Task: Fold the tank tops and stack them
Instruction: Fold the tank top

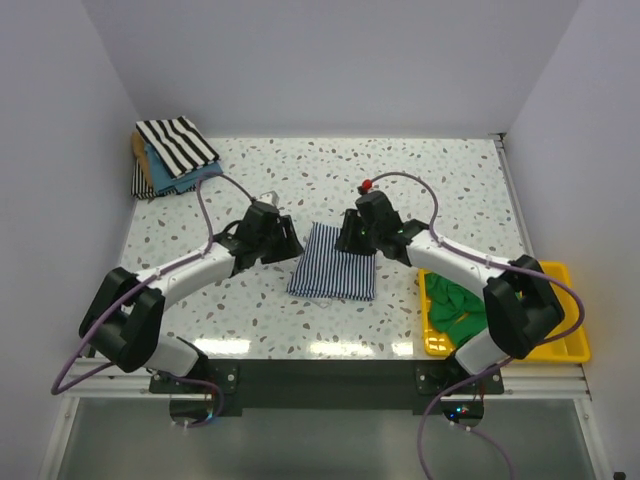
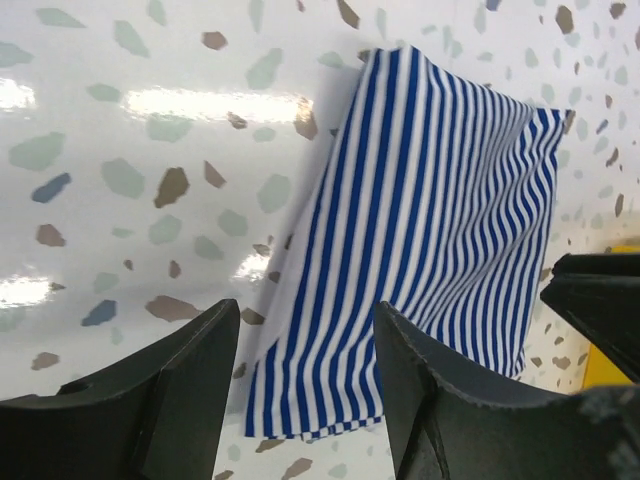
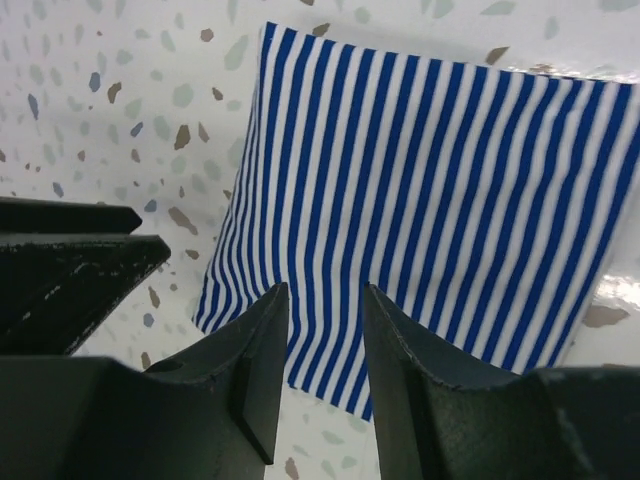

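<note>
The blue-and-white striped tank top (image 1: 334,262) lies folded into a small rectangle at the table's middle; it also shows in the left wrist view (image 2: 430,230) and the right wrist view (image 3: 430,190). My left gripper (image 1: 290,240) is open and empty just left of its far-left corner (image 2: 305,330). My right gripper (image 1: 347,236) is open and empty over its far-right edge (image 3: 325,320). A green tank top (image 1: 455,303) lies crumpled in the yellow tray (image 1: 562,345). A stack with the black-and-white striped top (image 1: 176,145) uppermost, over teal and tan ones, sits at the far left corner.
The yellow tray stands at the near right, beside the right arm's base. White walls close in the terrazzo table (image 1: 450,190) on the left, back and right. Each wrist view shows the other arm's dark finger at its edge.
</note>
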`<state>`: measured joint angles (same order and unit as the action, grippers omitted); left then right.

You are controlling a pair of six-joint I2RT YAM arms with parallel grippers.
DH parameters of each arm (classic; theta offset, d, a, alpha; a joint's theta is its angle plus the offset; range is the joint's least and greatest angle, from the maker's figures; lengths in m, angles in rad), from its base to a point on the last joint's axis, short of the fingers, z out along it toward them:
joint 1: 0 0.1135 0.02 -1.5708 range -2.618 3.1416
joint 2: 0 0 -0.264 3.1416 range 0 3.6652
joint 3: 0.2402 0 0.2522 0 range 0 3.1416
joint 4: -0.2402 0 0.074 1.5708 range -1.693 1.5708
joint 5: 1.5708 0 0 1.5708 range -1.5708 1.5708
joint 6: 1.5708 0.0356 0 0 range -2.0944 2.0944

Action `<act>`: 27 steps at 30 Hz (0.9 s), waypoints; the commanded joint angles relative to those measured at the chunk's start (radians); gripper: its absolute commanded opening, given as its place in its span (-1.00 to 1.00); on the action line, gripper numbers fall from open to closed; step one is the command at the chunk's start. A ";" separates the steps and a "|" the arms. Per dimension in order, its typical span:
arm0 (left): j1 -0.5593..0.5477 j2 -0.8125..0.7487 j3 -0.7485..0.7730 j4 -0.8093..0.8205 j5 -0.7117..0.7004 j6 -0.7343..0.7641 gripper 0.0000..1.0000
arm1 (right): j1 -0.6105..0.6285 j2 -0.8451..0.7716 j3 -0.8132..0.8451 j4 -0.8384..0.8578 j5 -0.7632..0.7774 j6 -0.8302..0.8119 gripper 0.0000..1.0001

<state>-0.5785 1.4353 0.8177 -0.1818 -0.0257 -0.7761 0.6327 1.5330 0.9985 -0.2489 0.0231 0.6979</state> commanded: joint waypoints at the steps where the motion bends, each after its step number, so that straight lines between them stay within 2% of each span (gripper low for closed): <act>1: 0.057 0.011 0.023 0.005 0.082 0.074 0.22 | -0.001 0.053 0.009 0.118 -0.107 0.041 -0.23; 6: 0.065 0.008 -0.006 0.018 0.105 0.087 0.21 | -0.001 0.249 0.112 0.272 -0.288 0.107 -0.43; 8: 0.075 0.025 -0.032 0.059 0.174 0.106 0.24 | -0.002 0.295 0.124 0.321 -0.328 0.141 -0.46; 10: 0.083 0.055 -0.055 0.102 0.240 0.129 0.29 | -0.001 0.323 0.118 0.323 -0.325 0.167 -0.54; 15: 0.115 0.099 -0.094 0.166 0.296 0.146 0.39 | -0.002 0.318 0.069 0.252 -0.252 0.146 -0.62; 18: 0.120 0.143 -0.077 0.202 0.329 0.169 0.43 | -0.002 0.366 0.065 0.257 -0.275 0.135 -0.67; 27: 0.118 0.273 -0.051 0.211 0.354 0.175 0.43 | -0.011 0.372 0.074 0.252 -0.284 0.094 -0.63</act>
<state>-0.4603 1.6508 0.7765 0.0517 0.3290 -0.6334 0.6315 1.9118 1.0718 0.0109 -0.2359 0.8253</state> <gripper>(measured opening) 0.716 0.179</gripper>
